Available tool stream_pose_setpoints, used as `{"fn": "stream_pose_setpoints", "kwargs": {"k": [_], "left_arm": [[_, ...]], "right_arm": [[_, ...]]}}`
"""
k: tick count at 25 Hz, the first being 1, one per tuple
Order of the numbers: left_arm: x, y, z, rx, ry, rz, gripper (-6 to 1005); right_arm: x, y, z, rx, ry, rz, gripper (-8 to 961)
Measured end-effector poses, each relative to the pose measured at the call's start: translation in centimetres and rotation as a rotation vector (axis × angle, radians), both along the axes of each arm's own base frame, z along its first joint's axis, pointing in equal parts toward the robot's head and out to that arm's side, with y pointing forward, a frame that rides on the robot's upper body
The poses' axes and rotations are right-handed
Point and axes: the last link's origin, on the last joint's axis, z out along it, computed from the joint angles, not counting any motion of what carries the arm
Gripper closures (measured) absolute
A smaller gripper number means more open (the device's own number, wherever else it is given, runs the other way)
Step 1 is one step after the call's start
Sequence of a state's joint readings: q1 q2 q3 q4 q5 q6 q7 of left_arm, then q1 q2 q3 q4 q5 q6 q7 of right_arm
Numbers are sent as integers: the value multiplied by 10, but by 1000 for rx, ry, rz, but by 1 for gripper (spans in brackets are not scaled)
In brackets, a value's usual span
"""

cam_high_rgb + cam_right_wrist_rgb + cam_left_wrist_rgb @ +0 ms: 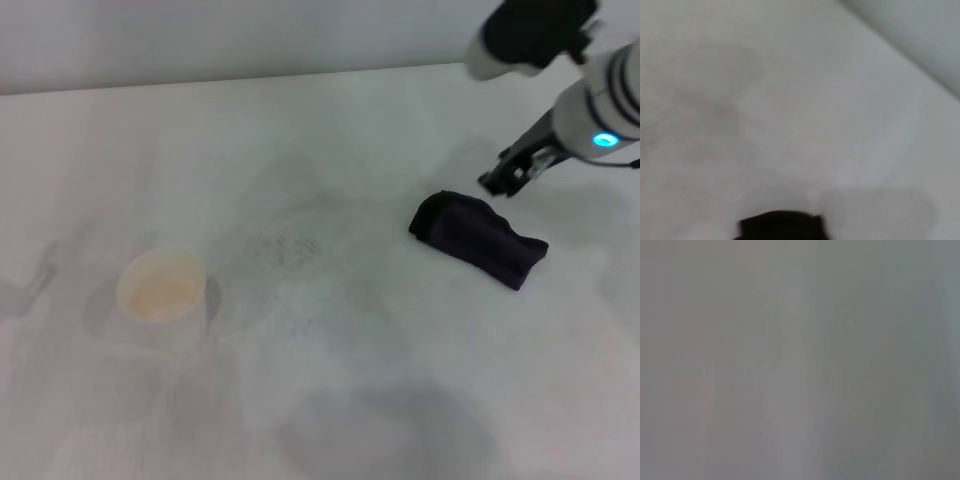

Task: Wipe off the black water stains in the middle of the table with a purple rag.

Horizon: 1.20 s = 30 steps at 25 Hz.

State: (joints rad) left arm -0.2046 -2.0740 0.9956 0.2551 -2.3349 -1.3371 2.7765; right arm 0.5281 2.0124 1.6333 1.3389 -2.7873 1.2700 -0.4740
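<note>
The purple rag lies crumpled on the white table, right of the middle. My right gripper hangs just behind the rag's far right end, close above it and not holding it. No dark blotch shows on the table: the black water stains are not visible, only faint grey smudges in the middle. A dark shape sits at the edge of the right wrist view; I cannot tell what it is. The left gripper is out of view, and the left wrist view shows only blurred grey.
A cream paper cup stands upright on the table at the left. The table's far edge runs along the back, against a pale wall.
</note>
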Motion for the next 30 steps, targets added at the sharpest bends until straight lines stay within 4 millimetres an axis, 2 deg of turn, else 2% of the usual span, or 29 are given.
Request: {"fn": "stream_pose_setpoints", "kwargs": {"k": [14,23,30], "left_arm": [[-1,16,2,44,-22,56,124],[-7,19,4,92,-80,121,124],[-8,19,6,102,-78,125,124]], "right_arm": [[69,14,69,322,305,130,564],[117,8,82,535,476,223,564],[138,-19,76,642,622,324,564]]}}
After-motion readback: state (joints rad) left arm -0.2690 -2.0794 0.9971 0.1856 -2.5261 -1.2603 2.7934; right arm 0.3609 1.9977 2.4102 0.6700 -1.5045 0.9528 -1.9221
